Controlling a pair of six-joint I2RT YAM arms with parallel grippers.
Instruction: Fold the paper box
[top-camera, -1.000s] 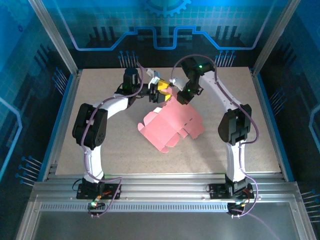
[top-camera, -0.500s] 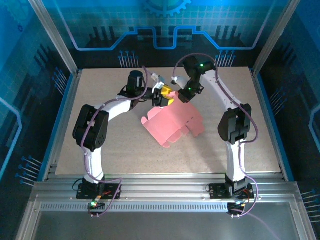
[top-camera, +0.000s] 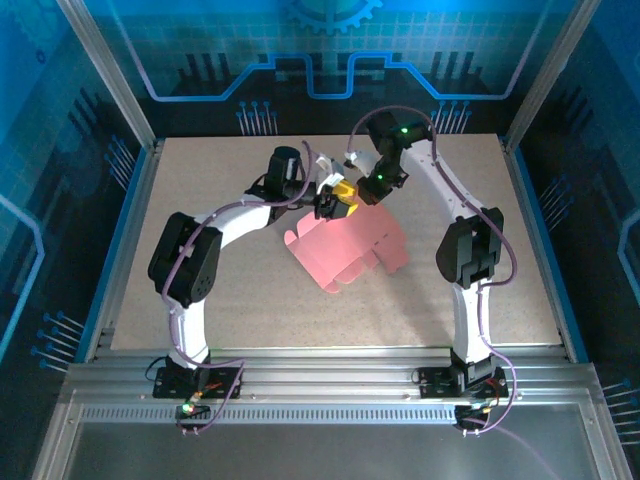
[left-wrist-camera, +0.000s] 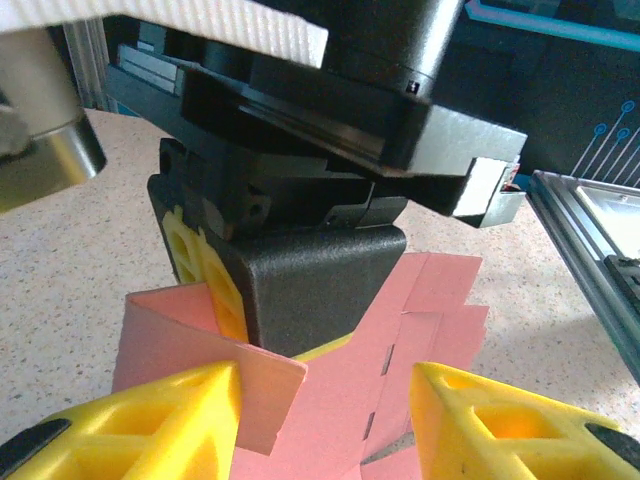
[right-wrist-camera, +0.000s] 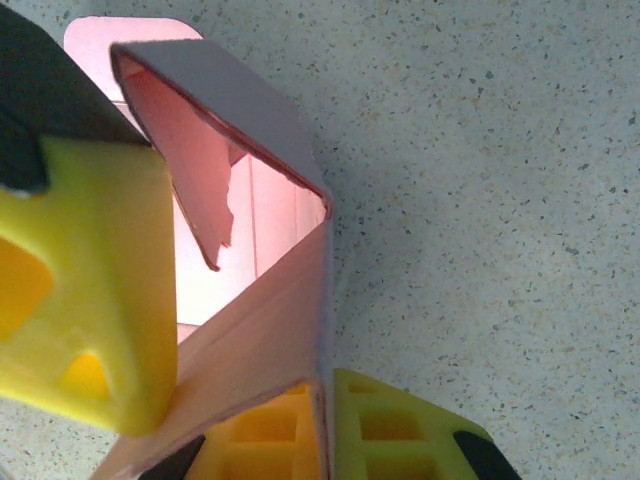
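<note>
Evidently only begun, the paper box (top-camera: 345, 245) lies mid-table (top-camera: 250, 300), one wall pinched upright by the right gripper (top-camera: 363, 198), the left gripper (top-camera: 337, 204) spread around a raised flap, most folds left.

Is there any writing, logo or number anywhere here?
No readable text.
The paper box is plain pink, unprinted.
The blue back wall bears a gear and circuit lines, no words.
A tiny pale mark on the black housing is too small to read.
</note>
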